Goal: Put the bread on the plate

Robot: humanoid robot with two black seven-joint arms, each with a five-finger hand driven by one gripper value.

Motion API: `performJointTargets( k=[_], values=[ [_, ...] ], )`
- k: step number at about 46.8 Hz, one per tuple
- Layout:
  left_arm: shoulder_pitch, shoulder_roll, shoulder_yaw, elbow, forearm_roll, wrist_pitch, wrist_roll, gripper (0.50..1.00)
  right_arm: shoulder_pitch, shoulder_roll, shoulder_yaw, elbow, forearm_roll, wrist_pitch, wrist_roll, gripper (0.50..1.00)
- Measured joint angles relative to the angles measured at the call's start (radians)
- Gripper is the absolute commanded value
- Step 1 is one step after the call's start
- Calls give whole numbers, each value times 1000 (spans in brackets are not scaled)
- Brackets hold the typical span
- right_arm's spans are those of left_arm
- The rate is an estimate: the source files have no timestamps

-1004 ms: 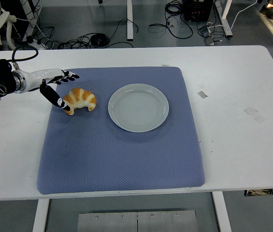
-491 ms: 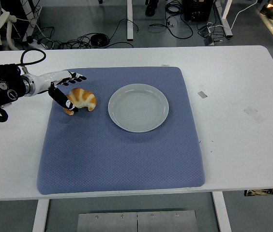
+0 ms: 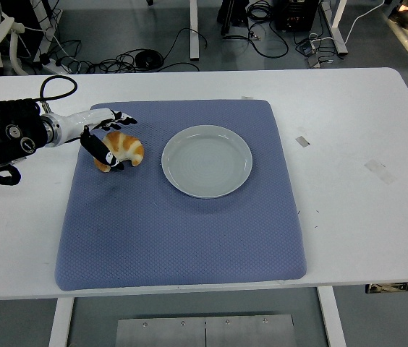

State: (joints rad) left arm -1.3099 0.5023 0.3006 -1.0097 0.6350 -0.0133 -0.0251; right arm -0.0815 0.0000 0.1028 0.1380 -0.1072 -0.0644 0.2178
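Note:
A golden croissant, the bread (image 3: 126, 148), lies on the blue mat (image 3: 182, 224) left of the pale round plate (image 3: 207, 160). My left hand (image 3: 110, 134) comes in from the left edge and is over the bread's left end. Its thumb (image 3: 101, 148) lies across the bread's near left side and its fingers (image 3: 121, 117) reach over the far side. The fingers look spread and not closed tight. The bread still rests on the mat. The plate holds nothing. The right arm is out of view.
The mat covers the middle of the white table (image 3: 363, 188). Small tape marks (image 3: 302, 140) lie on the table right of the mat. Cables and table legs show on the floor beyond the far edge.
My left hand has moved right, from beside the bread's left end to around it. The thumb now overlaps the bread. The bread and plate have not moved.

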Motion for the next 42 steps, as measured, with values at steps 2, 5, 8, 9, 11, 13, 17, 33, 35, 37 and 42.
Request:
performJointTargets(
  k=[2,5,8,9,11,13,17,33,35,37,42],
  values=[
    [0,0,1,1,0,5,0,908,0,0,0,0,0,0,0,1000],
    [0,-2,3,2,0,8,0,887,0,0,0,0,0,0,0,1000],
    [5,-5,3,6,0,17,1,857,0,0,0,0,0,0,0,1000],
    [7,-8,3,7,0,21,2,831,0,0,0,0,0,0,0,1000],
    [9,-15,3,8,0,31,2,792,0,0,0,0,0,0,0,1000],
    [9,-19,3,11,0,41,2,762,0,0,0,0,0,0,0,1000],
    [9,-21,3,11,0,45,2,693,0,0,0,0,0,0,0,1000],
    [12,-28,4,11,1,46,1,567,0,0,0,0,0,0,0,1000],
    [7,-28,4,11,1,46,2,567,0,0,0,0,0,0,0,1000],
    [1,-28,1,11,1,45,3,567,0,0,0,0,0,0,0,1000],
    [-26,-23,-3,9,0,41,8,572,0,0,0,0,0,0,0,1000]
  ],
)
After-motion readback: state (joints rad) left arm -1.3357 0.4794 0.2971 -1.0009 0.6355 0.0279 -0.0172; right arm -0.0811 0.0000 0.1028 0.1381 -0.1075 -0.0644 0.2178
